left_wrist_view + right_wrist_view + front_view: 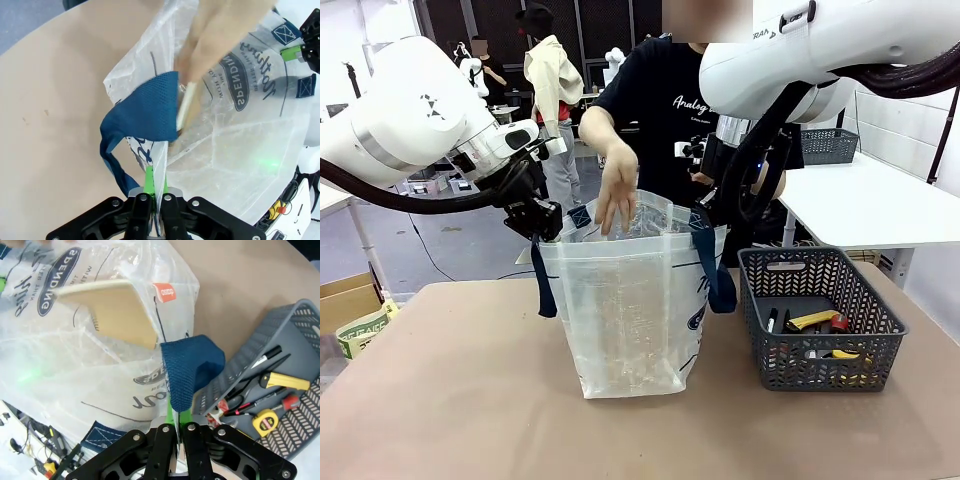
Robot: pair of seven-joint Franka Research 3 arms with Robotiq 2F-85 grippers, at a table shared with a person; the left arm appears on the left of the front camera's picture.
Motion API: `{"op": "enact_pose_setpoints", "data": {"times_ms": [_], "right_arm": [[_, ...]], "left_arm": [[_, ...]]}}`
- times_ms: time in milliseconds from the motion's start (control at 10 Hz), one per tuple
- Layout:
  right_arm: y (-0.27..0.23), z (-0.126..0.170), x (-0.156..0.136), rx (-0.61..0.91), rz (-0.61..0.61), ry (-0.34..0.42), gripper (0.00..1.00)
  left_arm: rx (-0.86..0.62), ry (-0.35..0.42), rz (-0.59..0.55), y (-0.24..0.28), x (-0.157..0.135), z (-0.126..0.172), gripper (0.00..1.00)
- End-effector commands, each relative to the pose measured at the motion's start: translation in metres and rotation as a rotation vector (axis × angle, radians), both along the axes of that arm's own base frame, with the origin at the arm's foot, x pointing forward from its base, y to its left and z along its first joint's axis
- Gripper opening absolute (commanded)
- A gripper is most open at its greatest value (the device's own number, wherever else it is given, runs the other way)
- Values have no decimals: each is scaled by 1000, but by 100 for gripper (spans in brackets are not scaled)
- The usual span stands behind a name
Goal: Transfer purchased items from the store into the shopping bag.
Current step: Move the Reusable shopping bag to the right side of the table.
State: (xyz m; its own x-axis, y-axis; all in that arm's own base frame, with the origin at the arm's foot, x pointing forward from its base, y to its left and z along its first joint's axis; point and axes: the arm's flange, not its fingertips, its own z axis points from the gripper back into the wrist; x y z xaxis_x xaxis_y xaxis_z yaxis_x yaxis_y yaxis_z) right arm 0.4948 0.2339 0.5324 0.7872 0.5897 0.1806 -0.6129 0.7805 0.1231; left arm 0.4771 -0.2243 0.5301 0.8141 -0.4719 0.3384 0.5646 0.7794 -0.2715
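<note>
Fingers (149, 181) of the left gripper (156, 184) were clamped shut on the rim of the shopping bag (240, 150), with a navy strap (145, 112) bunched up just past their tips. Same deal on the right gripper (177, 422): its jaws were pinched tight on the bag's rim, with the other strap (187, 370) just past their tips. Between the two grippers the bag stood open on the table. Its print read "SPENDING", with "THAN" above it, plus some script I couldn't make out. Ahead of the left fingers, a person's hand (215, 45) was reaching into the bag, holding a flat yellowish item (112, 310). Beside the right fingers sat the grey basket (305, 315) with a tape measure (265, 421) and a marker (267, 355) inside.
</note>
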Motion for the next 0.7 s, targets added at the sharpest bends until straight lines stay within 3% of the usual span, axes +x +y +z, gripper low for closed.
{"op": "enact_pose_setpoints", "data": {"times_ms": [0, 600], "right_arm": [[-1, 0, 0, 0, -2, 1, 0], [-1, 0, 0, 0, -2, 1, 0]], "left_arm": [[3, -7, 5, 0, 0, 1, 0], [3, -7, 5, 0, 0, 1, 0]]}}
